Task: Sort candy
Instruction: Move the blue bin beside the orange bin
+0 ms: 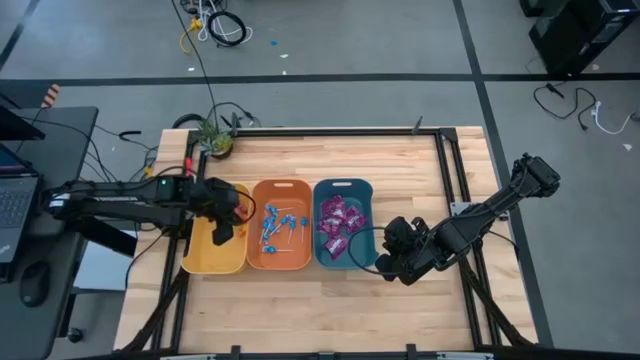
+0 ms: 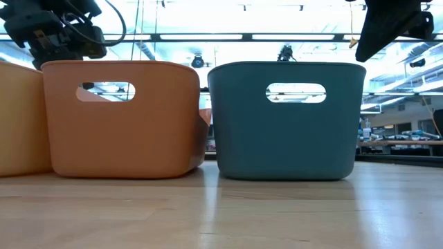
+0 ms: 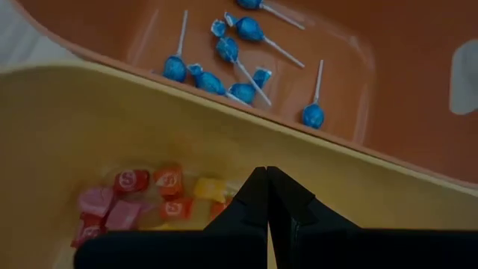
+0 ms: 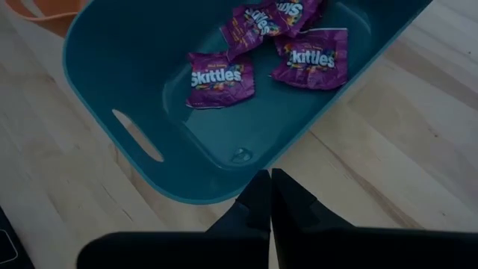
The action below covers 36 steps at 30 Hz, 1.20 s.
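Hovering clenched and empty, left gripper [image 3: 267,175] is hanging over small square candies [image 3: 142,198] in yellow plastic bin [image 1: 200,262]; right gripper [image 4: 269,178], clenched, beside the teal bin.

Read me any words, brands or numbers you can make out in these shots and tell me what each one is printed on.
"Skittles": on the purple packets lying in the teal bin, clearest on two of them in the right wrist view.
Small wrapped pieces in the yellow bin: a white mark on the wrappers, too blurred to read.
Blue lollipops in the orange bin: no readable text.
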Tool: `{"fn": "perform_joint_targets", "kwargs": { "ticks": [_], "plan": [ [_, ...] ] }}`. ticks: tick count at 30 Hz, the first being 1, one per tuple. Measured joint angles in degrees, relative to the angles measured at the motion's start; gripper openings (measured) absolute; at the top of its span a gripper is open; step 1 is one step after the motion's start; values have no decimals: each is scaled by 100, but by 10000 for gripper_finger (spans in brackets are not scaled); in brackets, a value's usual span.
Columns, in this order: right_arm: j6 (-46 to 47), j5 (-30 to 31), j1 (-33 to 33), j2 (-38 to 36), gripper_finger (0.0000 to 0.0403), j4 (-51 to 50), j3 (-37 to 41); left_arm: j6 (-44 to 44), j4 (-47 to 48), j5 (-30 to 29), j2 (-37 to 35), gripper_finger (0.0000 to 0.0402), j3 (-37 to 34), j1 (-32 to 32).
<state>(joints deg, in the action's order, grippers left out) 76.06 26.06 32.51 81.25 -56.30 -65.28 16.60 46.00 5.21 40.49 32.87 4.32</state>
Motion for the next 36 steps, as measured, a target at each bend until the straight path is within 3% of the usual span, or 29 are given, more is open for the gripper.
{"fn": "perform_joint_targets", "kwargs": {
  "ticks": [16,25,36],
  "plan": [
    [24,2,0,0,0,-33,0,49,-450,153,116,1,-34,0],
    [606,-400,18,23,0,-484,3,210,-496,153,116,1,-34,0],
    [1296,-477,247,30,0,-18,612,430,-592,142,118,1,-34,0]
  ]
}}
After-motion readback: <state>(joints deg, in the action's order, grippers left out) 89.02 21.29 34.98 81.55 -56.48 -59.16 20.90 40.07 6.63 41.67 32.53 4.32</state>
